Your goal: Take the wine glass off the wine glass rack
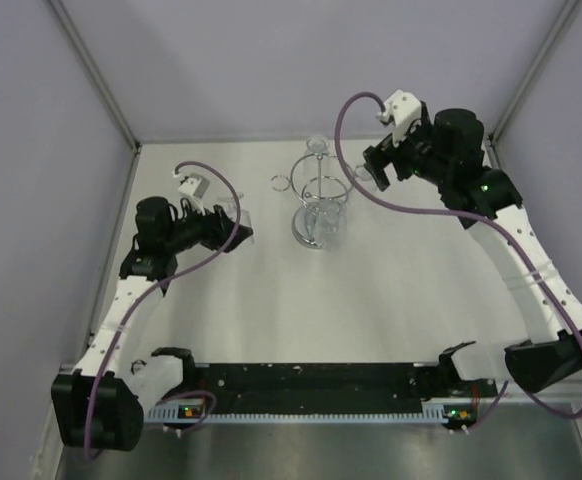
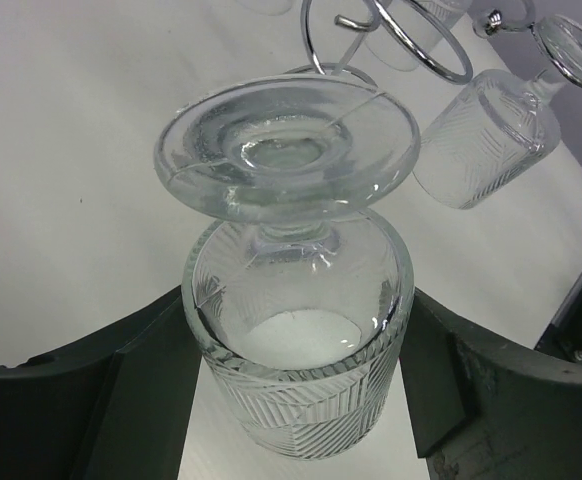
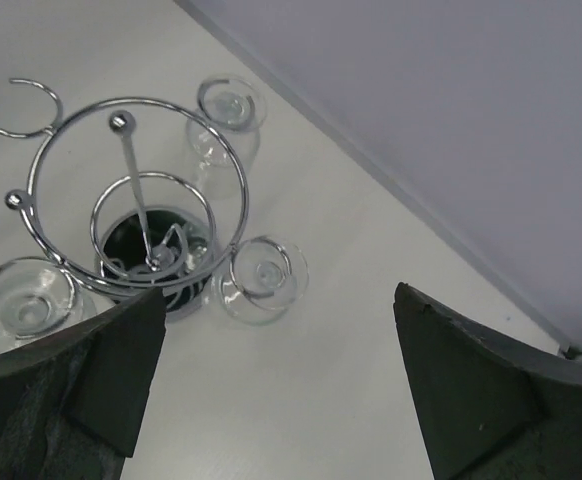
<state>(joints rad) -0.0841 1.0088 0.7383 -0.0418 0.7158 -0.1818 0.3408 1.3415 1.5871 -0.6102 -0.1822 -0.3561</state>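
My left gripper is shut on a cut-pattern wine glass, held upside down with its round foot pointing up. In the top view this glass hangs left of the wine glass rack, apart from it. The rack is chrome wire with a central post and large rings. Three more glasses hang from its loops. One loop holds nothing. My right gripper stands open to the right of the rack, with nothing between its fingers.
White table with lilac walls at the back and sides; the back wall edge runs close behind the rack. In the left wrist view a hanging glass shows beside the rack's rings. Cables loop over both arms.
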